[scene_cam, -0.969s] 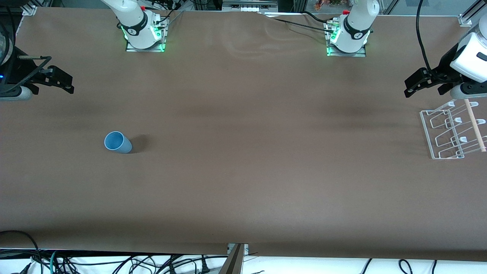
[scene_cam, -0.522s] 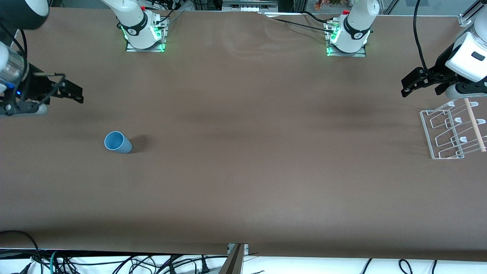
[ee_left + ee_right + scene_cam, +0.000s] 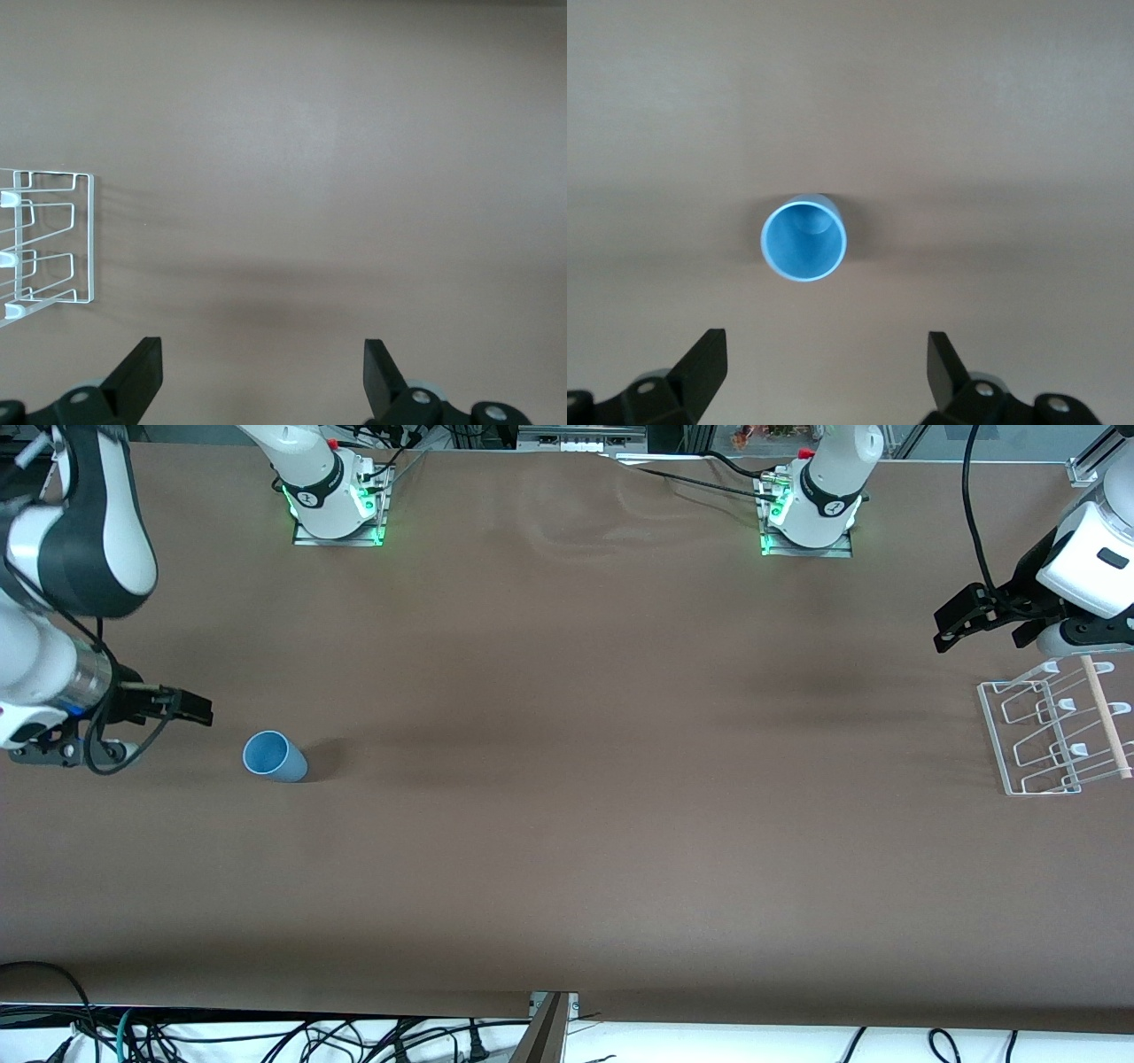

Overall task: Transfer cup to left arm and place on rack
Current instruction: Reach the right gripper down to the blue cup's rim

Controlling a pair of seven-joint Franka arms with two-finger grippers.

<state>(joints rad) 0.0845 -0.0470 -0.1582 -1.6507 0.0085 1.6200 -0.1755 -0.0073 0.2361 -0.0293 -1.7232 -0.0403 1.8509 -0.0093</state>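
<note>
Both claws gape empty, right claw near the cup, rack cut off.

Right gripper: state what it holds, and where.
Nothing. The right gripper is open, short of the light-blue plastic cup standing on the brown table.
</note>
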